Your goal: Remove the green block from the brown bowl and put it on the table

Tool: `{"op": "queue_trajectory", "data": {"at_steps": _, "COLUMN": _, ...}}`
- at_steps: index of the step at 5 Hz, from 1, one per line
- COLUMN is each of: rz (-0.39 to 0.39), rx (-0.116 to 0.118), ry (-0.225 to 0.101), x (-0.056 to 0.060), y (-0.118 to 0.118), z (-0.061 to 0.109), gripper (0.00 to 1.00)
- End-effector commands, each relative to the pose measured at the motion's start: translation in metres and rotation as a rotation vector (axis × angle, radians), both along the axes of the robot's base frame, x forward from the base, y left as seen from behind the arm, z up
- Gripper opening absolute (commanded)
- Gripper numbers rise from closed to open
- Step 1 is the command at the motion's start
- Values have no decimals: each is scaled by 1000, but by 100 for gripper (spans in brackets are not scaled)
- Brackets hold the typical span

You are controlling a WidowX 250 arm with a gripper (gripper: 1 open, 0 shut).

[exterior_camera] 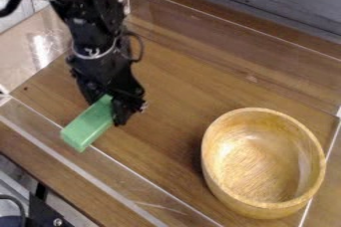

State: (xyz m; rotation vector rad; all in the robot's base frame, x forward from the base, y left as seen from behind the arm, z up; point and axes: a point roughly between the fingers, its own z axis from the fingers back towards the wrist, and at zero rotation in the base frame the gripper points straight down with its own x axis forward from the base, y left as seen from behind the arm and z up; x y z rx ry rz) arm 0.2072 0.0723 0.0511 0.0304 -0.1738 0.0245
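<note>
Green block [88, 126] sits low at the left side of the table [226, 82], well apart from the brown bowl [264, 163], which stands alone near the right front corner with nothing inside its pale hollow. The block is tilted on a diagonal, its near end pointing toward the front clear plastic wall [80, 176] and its far end tucked under the gripper [112, 102]. The black arm comes in from the upper left and points the gripper straight down over that far end. Its jaws are clamped on the block's upper end, standing about as far apart as the block is wide. Whether the block's lower end already touches the wood is hard to say from this angle; it looks very near or resting on it.
</note>
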Motion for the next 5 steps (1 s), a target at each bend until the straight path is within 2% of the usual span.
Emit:
{"op": "queue_trajectory", "data": {"at_steps": 1, "rz": -34, "rx": 2, "ry": -31, "x": 16, "y": 17, "z": -1, "gripper": 0}}
{"op": "queue_trajectory", "data": {"at_steps": 3, "rz": 95, "rx": -21, "ry": -14, "x": 28, "y": 27, "z": -3, "gripper": 0}}
{"op": "queue_trajectory", "data": {"at_steps": 5, "rz": 264, "rx": -41, "ry": 9, "x": 36, "y": 37, "z": 6, "gripper": 0}}
